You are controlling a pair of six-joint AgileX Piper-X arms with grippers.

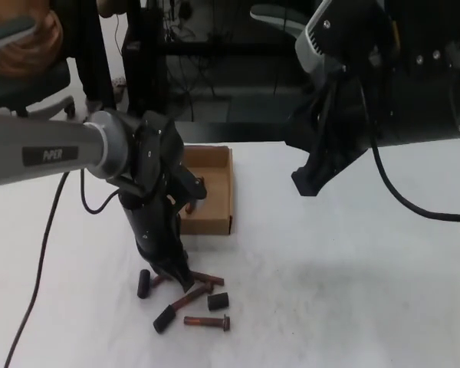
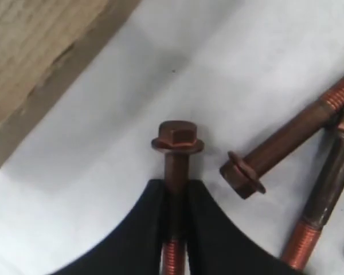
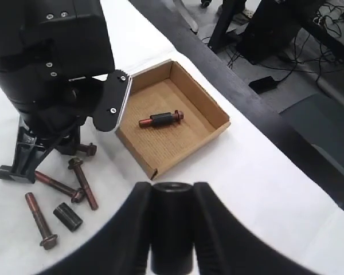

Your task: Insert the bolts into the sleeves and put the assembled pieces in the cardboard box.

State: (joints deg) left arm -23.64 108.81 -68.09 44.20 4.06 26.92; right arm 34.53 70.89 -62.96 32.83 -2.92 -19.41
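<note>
In the left wrist view my left gripper (image 2: 175, 186) is shut on the shank of a copper bolt (image 2: 177, 139), whose hex head sticks out past the fingertips, low over the white bench. From the high view this gripper (image 1: 180, 276) sits in a small pile of bolts (image 1: 207, 323) and black sleeves (image 1: 218, 300). My right gripper (image 3: 172, 189) is shut on a black sleeve (image 3: 172, 235), held in the air to the right of the cardboard box (image 3: 200, 97). One assembled piece (image 3: 160, 119) lies inside the box.
Two more loose bolts (image 2: 286, 140) lie close beside the held one. The cardboard box (image 1: 215, 222) stands just behind the left arm (image 1: 149, 215). A loose sleeve (image 3: 67, 216) and several bolts (image 3: 83, 183) lie on the bench. The bench's far edge runs behind the box.
</note>
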